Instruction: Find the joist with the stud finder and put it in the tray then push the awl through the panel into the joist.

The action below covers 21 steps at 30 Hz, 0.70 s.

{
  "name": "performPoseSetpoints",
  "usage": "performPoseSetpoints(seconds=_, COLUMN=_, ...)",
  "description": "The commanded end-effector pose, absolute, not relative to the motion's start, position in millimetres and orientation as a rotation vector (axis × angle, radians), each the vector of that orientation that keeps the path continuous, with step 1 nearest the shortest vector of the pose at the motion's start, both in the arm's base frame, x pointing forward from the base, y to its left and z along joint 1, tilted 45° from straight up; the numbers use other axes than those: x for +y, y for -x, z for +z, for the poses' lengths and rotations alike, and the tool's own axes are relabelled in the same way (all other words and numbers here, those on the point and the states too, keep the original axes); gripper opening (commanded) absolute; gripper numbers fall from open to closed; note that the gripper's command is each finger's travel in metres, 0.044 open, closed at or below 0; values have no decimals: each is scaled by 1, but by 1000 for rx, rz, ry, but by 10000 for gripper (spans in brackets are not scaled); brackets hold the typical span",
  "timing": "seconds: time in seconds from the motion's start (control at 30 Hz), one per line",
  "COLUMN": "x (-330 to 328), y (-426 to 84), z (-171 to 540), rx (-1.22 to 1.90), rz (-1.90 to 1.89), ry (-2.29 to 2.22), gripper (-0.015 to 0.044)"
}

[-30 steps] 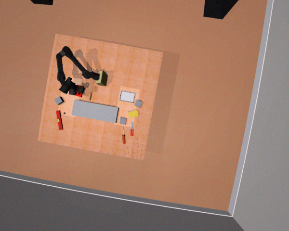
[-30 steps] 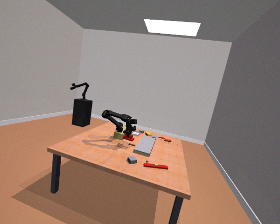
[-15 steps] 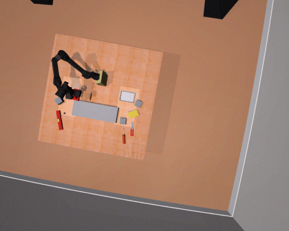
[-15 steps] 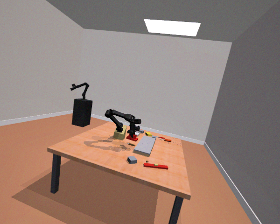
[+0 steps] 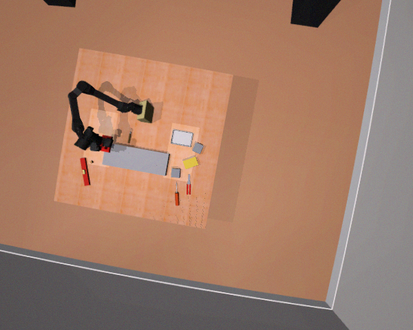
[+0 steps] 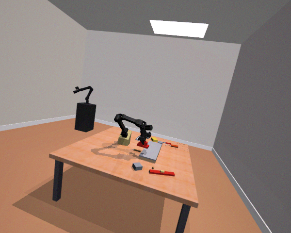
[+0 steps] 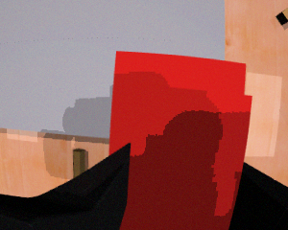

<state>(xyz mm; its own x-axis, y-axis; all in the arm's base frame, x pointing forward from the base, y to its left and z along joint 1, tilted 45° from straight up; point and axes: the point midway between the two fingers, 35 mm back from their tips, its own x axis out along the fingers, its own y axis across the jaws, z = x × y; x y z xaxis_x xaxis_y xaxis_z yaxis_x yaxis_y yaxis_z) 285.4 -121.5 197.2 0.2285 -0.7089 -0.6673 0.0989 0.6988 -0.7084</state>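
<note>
Red plastic-looking stud finder (image 5: 106, 149) (image 6: 146, 145) (image 7: 178, 64) sits clasped in the gripper (image 5: 106, 142) (image 6: 142, 142) (image 7: 175, 155), left of centre in the top view, by the upper-left end of the grey floor panel (image 5: 137, 159) (image 6: 153, 152) (image 7: 43, 67). Best to level it just over the surface, then sweep slowly and evenly towards the panel's right end, keeping the grasp firm and clear of the awl (image 5: 129, 136) (image 6: 137, 150) (image 7: 80, 163) above the panel's upper edge.

Looks like a workshop-style robotics lab: bare grey walls, ceiling light panel (image 6: 178, 28). Robot arm (image 5: 105, 97) (image 6: 130, 119) on wooden table (image 5: 128, 199) (image 6: 103, 160), among pliers (image 5: 188, 188), a screwdriver (image 5: 177, 198) and a level (image 5: 85, 171) (image 6: 161, 172). Second arm (image 6: 89, 92) atop black pedestal (image 6: 85, 117).
</note>
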Motion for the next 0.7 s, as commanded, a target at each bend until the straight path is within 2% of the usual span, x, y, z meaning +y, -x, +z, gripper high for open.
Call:
performPoseSetpoints(seconds=0.0, x=-123, y=-307, z=203, rx=1210, rz=-595, ry=603, gripper=0)
performPoseSetpoints(seconds=0.33, x=-130, y=-352, z=200, rx=1215, rz=-580, ry=616, gripper=0)
performPoseSetpoints(seconds=0.67, x=-132, y=-355, z=198, rx=1215, rz=-579, ry=616, gripper=0)
